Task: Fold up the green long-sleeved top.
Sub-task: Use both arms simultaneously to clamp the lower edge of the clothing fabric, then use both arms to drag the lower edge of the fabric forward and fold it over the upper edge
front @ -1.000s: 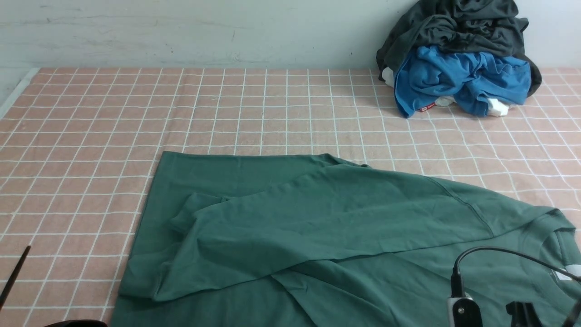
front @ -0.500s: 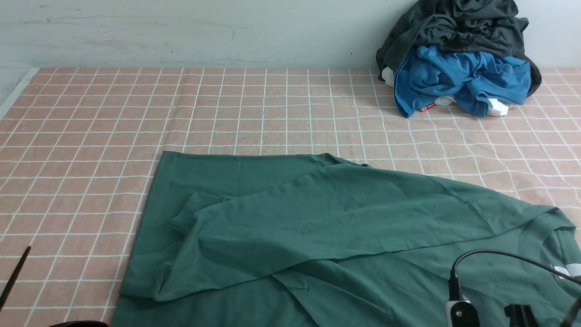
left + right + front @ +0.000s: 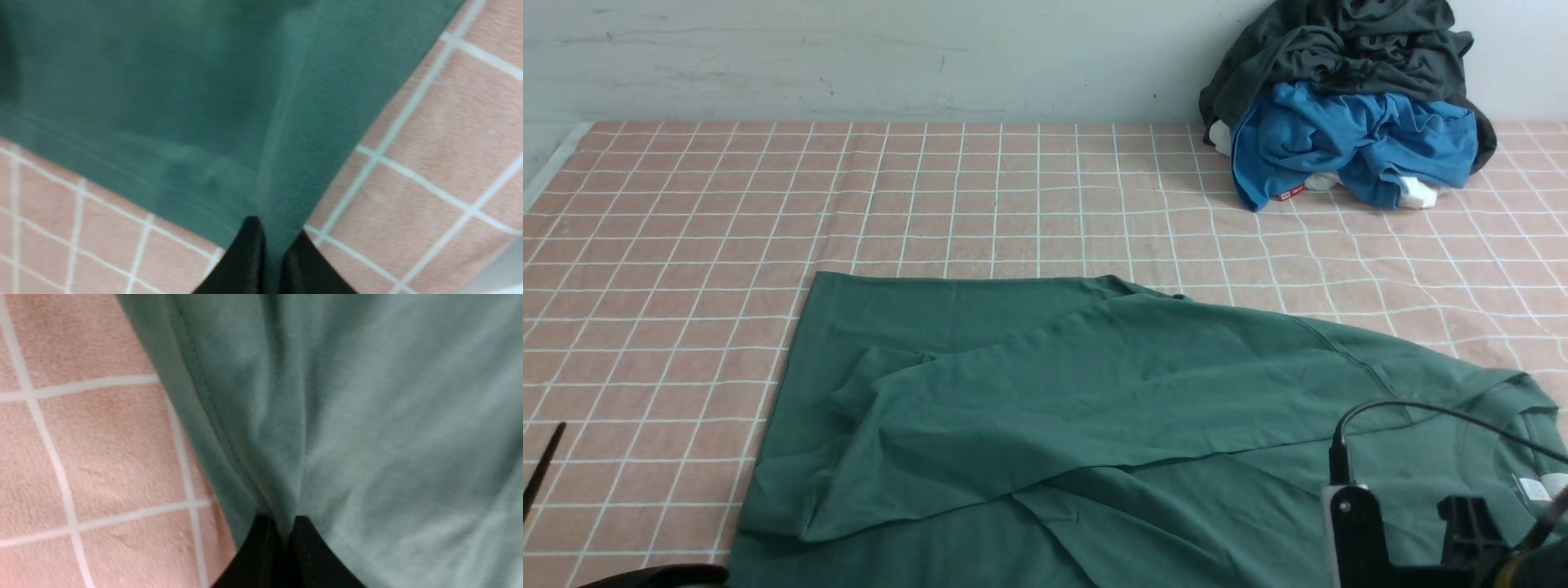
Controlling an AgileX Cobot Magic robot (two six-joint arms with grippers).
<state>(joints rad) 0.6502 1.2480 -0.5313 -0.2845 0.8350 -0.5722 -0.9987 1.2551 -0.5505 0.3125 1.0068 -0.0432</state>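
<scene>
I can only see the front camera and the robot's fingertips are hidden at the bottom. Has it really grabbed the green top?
Observer: Yes on the left. The left wrist view shows the left gripper shut, with a raised ridge of the green top pinched in it.
Operator: And the other hand?
Observer: The right wrist view shows the right gripper shut on the top too, right beside a stitched edge.
Operator: Did it grab the tablecloth by mistake?
Observer: It doesn't look like it. The pink checked cloth lies flat next to the pinch, and only green fabric goes into the gripper.
</scene>
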